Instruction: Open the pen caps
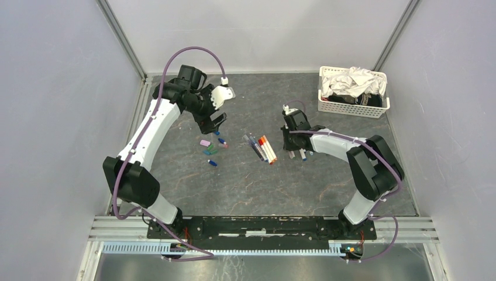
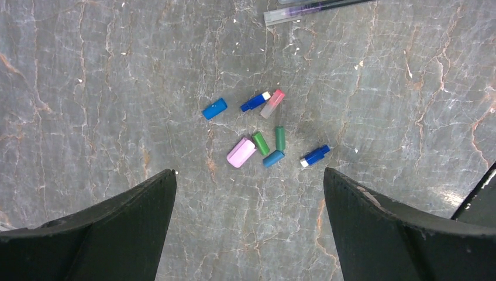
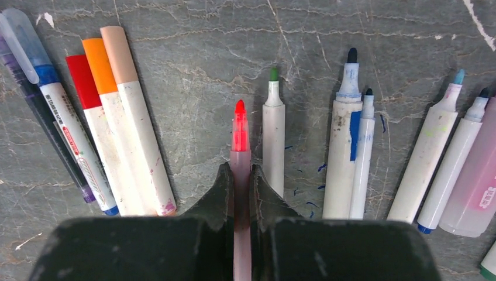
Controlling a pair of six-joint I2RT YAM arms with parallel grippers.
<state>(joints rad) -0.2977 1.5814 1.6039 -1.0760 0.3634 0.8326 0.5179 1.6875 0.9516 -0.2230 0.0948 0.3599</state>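
Observation:
Several loose pen caps [image 2: 260,143], blue, green, pink and one lilac [image 2: 241,152], lie in a cluster on the table; they also show in the top view [image 1: 212,147]. My left gripper [image 2: 250,171] hovers above them, open and empty [image 1: 217,122]. My right gripper [image 3: 240,170] is shut on an uncapped pink pen with a red tip [image 3: 240,132], low over the table [image 1: 290,143]. To its left lie capped pens with red [image 3: 82,82], orange [image 3: 99,58] and tan [image 3: 120,52] caps. To its right lie several uncapped white pens [image 3: 273,134].
A white mesh basket [image 1: 351,108] of cloth stands at the back right. A group of capped pens [image 1: 261,148] lies mid-table between the arms. A clear-capped pen [image 2: 292,13] lies at the top edge of the left wrist view. Grey walls enclose the table.

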